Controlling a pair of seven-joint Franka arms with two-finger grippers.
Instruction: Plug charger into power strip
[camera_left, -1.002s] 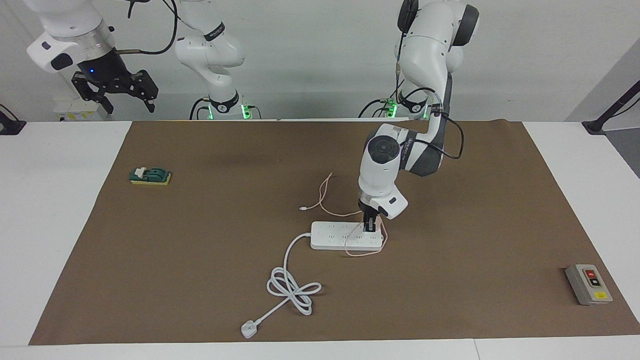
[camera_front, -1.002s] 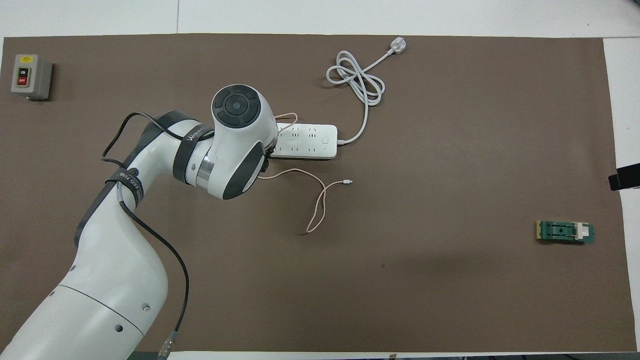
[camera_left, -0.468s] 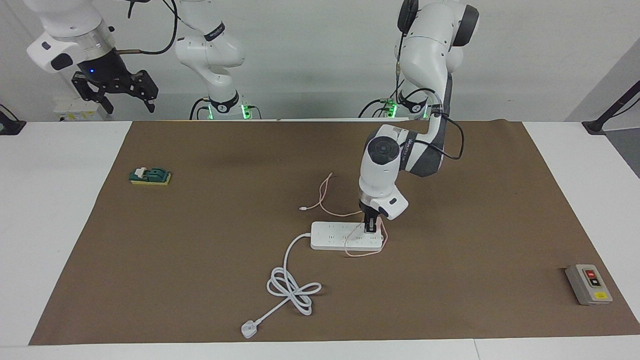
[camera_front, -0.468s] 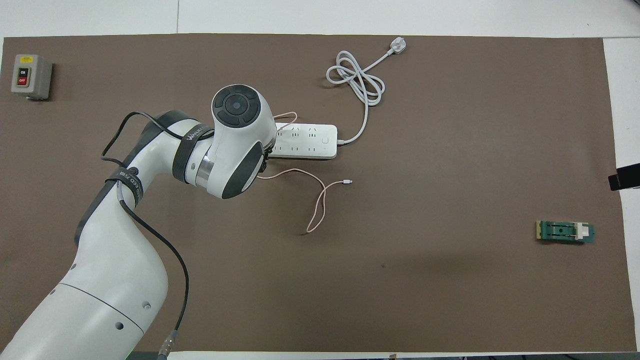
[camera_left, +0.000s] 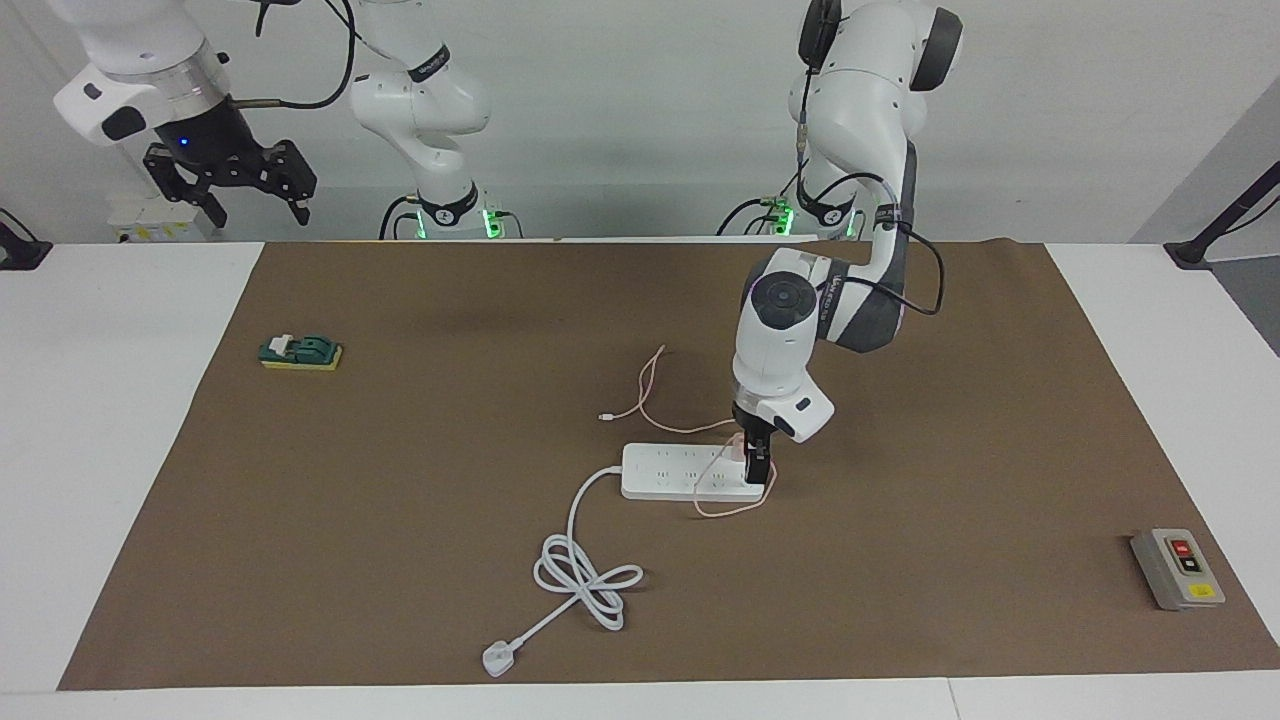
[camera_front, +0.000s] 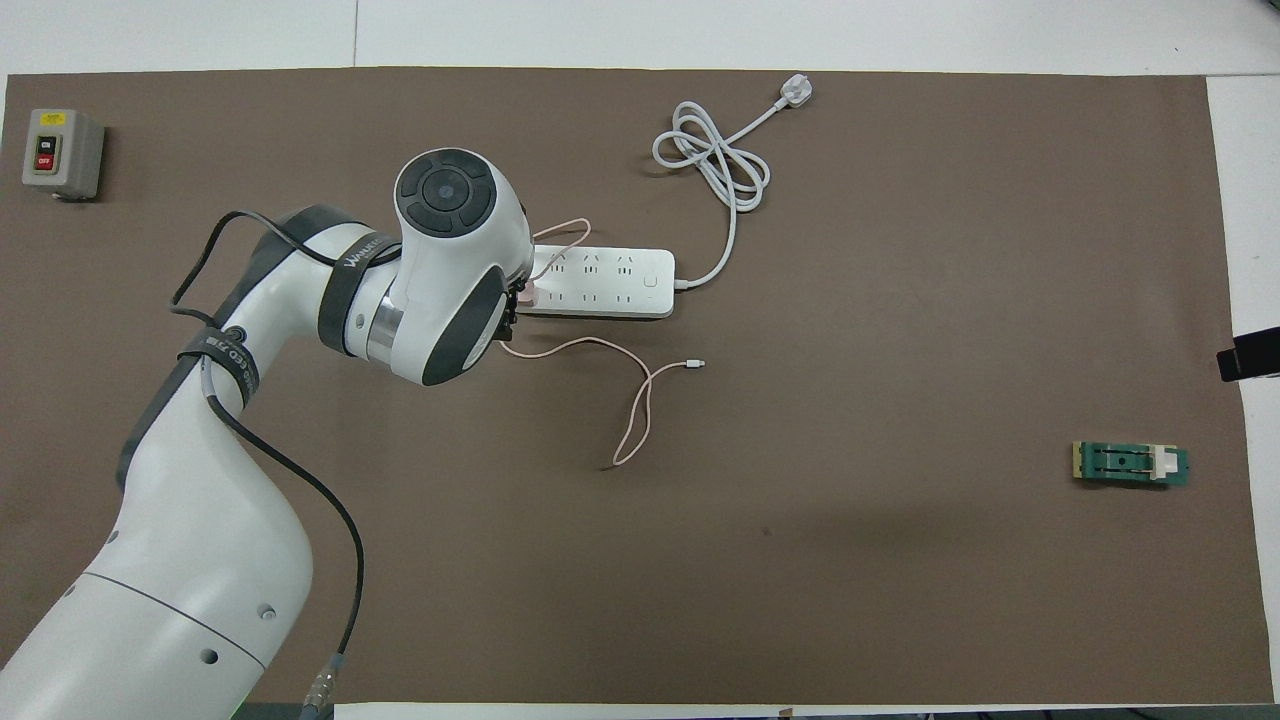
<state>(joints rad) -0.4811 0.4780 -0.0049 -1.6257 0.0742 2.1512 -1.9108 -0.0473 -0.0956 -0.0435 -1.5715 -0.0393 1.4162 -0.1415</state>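
Note:
The white power strip (camera_left: 680, 472) (camera_front: 605, 283) lies mid-mat. The pale-pink charger (camera_left: 734, 446) (camera_front: 527, 293) stands on the strip's end toward the left arm. Its thin pink cable (camera_left: 650, 400) (camera_front: 640, 400) loops over the strip and trails across the mat toward the robots. My left gripper (camera_left: 758, 462) points down at that same end of the strip, just beside the charger and open, with nothing in it. In the overhead view the wrist hides most of it. My right gripper (camera_left: 258, 205) waits open, raised at the right arm's end.
The strip's thick white cord (camera_left: 585, 575) (camera_front: 715, 160) coils farther from the robots and ends in a three-pin plug (camera_left: 496, 658). A grey button box (camera_left: 1178, 568) (camera_front: 60, 152) sits at the left arm's end. A green block (camera_left: 300, 351) (camera_front: 1130, 464) lies at the right arm's end.
My left gripper has opened, let go of the charger and shifted a little toward the left arm's end. The charger stays standing on the strip. The right arm has not moved.

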